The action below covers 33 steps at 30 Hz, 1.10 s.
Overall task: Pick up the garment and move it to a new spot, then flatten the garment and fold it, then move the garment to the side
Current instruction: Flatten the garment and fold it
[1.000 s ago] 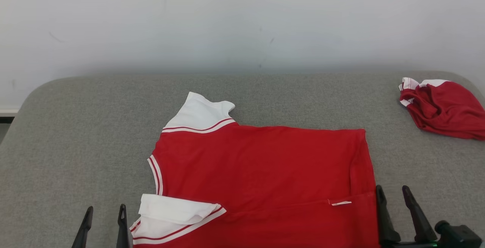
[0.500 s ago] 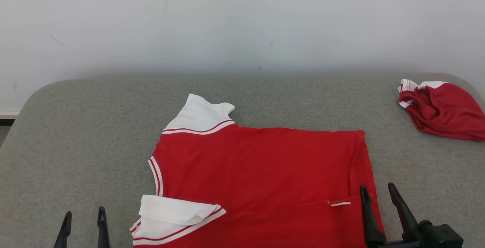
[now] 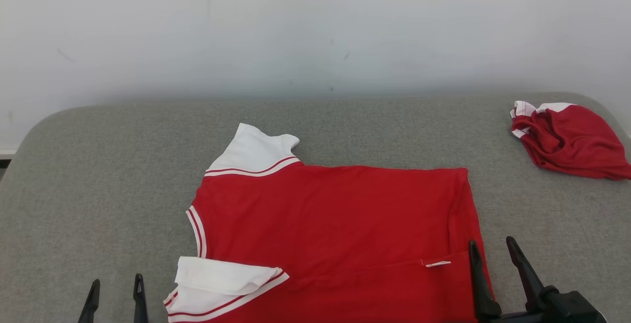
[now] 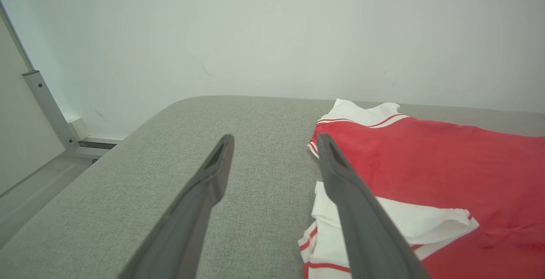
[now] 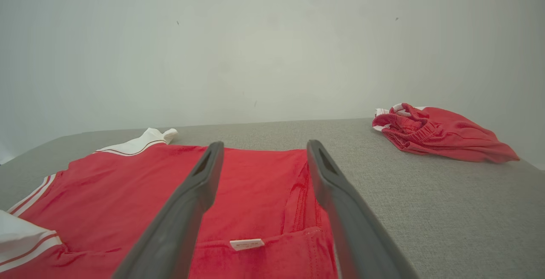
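Observation:
The garment (image 3: 335, 219) is a red T-shirt with white, red-striped sleeves, spread flat on the grey padded table (image 3: 98, 190), collar end to the left. Its near edge is turned over onto the body and shows a small white label (image 3: 438, 264). My left gripper (image 3: 117, 281) stands open just left of the near sleeve (image 4: 408, 223), over bare table, with nothing between its fingers (image 4: 274, 137). My right gripper (image 3: 491, 242) is open at the shirt's near right corner, its left finger over the red cloth (image 5: 140, 185) and its right finger over the table beside the hem (image 5: 265, 144).
A second red and white garment (image 3: 572, 140) lies crumpled at the table's far right corner (image 5: 443, 132). A pale wall (image 3: 315, 27) runs behind the table. The table's rounded left edge drops to a metal rail (image 4: 47, 108) and the floor.
The head camera has shifted a little. My left gripper has dropped lower and further left of the sleeve. My right gripper has moved left onto the shirt's corner. The shirt lies unchanged.

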Available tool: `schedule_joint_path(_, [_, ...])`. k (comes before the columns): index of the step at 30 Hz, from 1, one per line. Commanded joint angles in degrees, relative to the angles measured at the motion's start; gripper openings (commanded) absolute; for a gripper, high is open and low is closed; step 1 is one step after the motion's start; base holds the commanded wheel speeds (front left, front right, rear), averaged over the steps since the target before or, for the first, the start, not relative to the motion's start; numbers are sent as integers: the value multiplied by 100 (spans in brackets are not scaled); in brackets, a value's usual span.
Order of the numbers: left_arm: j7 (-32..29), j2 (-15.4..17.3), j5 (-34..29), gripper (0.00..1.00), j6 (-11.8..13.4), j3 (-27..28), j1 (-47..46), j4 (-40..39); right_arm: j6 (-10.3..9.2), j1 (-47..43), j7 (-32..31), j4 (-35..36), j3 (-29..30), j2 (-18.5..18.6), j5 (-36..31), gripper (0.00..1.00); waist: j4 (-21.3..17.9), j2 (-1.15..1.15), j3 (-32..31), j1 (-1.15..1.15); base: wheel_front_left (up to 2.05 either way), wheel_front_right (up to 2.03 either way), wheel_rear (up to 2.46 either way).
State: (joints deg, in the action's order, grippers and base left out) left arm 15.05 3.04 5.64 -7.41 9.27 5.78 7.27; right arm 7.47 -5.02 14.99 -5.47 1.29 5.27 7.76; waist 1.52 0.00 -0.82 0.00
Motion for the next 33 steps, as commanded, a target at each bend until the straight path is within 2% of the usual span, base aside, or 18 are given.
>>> schedule_joint_path(1, [16, -14, -50, 100, -2, -17, 30, 12, -2, 19, 24, -20, -4, -22, -43, 100, -37, 0, 20, 0, 0, 0, 0])
schedule_joint_path(6, [16, 16, -68, 100, -7, 17, -134, 21, -2, 200, 23, -156, -44, -1, -13, 100, -197, 0, 101, 0, 0, 0, 0])
schedule_joint_path(11, [16, 292, 24, 100, -1, -62, -578, 91, -2, 728, 24, -512, -171, 123, 69, 100, -457, 0, 343, 0, 0, 0, 0])
schedule_joint_path(15, [16, 688, 229, 100, -1, -225, -1217, 249, -2, 1463, 24, -1020, -257, 130, 213, 100, -701, 0, 726, 0, 0, 0, 0])
schedule_joint_path(22, [3, 1674, 811, 100, -1, -902, -2761, 1016, -2, 2941, 24, -2085, -495, 242, 312, 100, -1061, 0, 1452, 0, 0, 0, 0])
schedule_joint_path(28, [-364, 2387, 1550, 100, -1, -1695, -4035, 1675, -2, 4033, -38, -3005, -697, 188, 330, 100, -1317, 0, 1932, 0, 0, 0, 0])
schedule_joint_path(33, [-863, 2806, 2301, 100, -1, -2381, -4788, 2185, -2, 4708, -58, -3594, -893, 137, 440, 100, -1472, 0, 2197, 0, 0, 0, 0])
